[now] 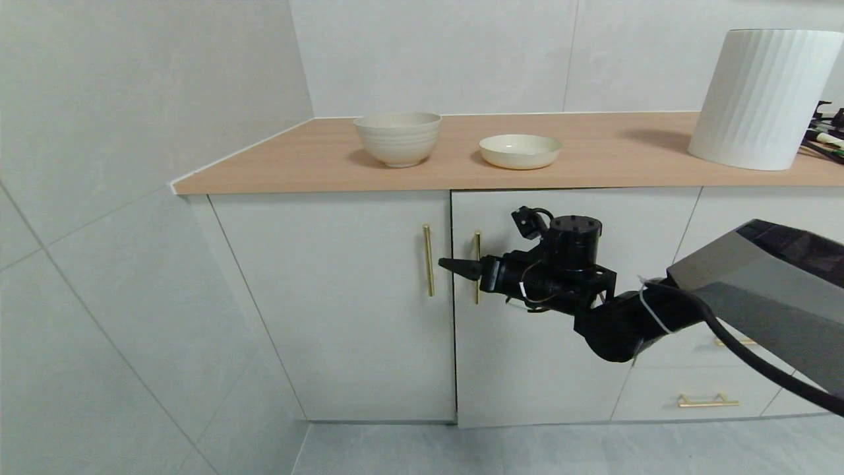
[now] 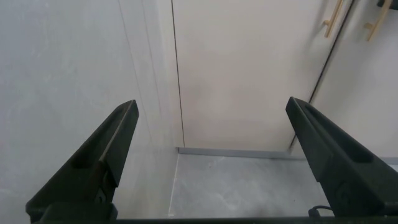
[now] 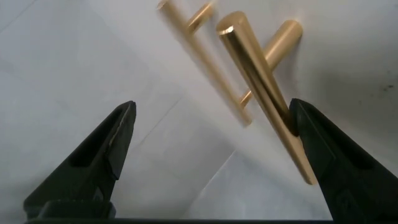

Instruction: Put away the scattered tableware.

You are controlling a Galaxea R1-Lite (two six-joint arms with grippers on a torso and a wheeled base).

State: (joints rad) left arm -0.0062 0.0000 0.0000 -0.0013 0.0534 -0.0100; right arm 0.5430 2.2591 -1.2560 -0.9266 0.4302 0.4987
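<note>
A cream ribbed bowl (image 1: 398, 137) and a shallow cream dish (image 1: 520, 150) stand on the wooden countertop (image 1: 613, 148). Below it, the left cabinet door is closed and the right one is slightly ajar, each with a vertical gold handle. My right gripper (image 1: 461, 268) is at the right door's handle (image 1: 477, 266), level with its middle. In the right wrist view this gripper (image 3: 211, 112) is open, and the gold handle (image 3: 267, 99) runs between its fingers, close to one of them. My left gripper (image 2: 211, 109) is open and holds nothing, low down facing the left cabinet door (image 2: 249, 74) and the floor.
A tall white ribbed cylinder (image 1: 765, 99) stands at the right of the countertop, with dark utensils (image 1: 824, 135) behind it. The left door's handle (image 1: 428, 259) is beside the right one. A tiled wall (image 1: 132, 198) closes the left side. Drawers with gold pulls (image 1: 709, 400) sit low right.
</note>
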